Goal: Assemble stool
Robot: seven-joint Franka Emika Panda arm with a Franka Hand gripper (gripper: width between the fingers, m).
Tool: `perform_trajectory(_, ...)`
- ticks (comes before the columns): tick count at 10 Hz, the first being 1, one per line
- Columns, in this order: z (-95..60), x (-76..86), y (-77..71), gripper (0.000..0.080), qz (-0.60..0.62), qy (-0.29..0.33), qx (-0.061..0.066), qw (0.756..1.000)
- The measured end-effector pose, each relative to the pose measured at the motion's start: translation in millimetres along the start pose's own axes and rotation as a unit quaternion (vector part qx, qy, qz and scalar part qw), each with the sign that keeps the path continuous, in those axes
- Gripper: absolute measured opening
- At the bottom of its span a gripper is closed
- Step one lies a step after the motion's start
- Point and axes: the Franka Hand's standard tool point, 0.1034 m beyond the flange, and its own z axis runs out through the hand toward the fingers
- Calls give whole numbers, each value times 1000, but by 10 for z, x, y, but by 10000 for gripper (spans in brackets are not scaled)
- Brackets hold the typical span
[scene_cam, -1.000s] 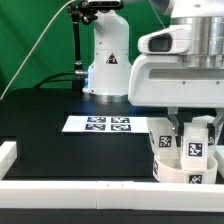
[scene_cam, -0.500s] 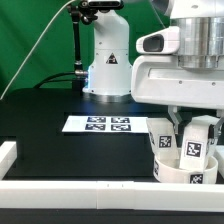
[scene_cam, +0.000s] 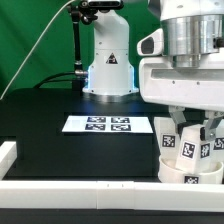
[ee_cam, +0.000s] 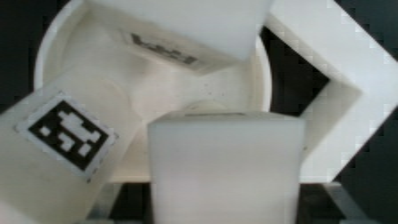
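Hanging over the stool parts, the gripper [scene_cam: 193,128] sits low at the exterior view's right, just above the round seat [scene_cam: 185,168].

Its fingers are clenched on a stool leg: the wrist view is filled with blurred white plastic, one tagged leg [ee_cam: 80,125] lying close to the lens. In the exterior view, tagged legs [scene_cam: 190,146] stand upright from the seat directly beneath the hand, the fingertips showing on either side of one leg's top. The seat rests on the black table [scene_cam: 60,145] against the white border rail [scene_cam: 90,192] at the front edge. The marker board [scene_cam: 108,124] lies flat just beside the seat, toward the exterior view's left.
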Motion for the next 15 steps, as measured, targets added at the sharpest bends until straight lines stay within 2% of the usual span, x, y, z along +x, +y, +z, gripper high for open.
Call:
perform_trajectory(2,-3,36,-3,340,122,0,36,992)
perform_trajectory(4,-7,-19,-30,340,204,-3,38,978)
perform_trajectory(5,-7,-30,-49,340,243,-3,43,969)
perform_trajectory(6,-5,-35,-64,340,295,-4,57,954)
perform_trajectory(8,-20,-65,-107,340,372,-10,75,925)
perform_trajectory(10,-4,-164,-134,340,435,-23,77,897)
perform_trajectory(11,0,-223,-159,340,478,-31,81,874)
perform_trajectory(13,28,-348,-176,340,529,-44,78,844)
perform_trajectory(15,36,-423,-189,340,556,-53,78,826)
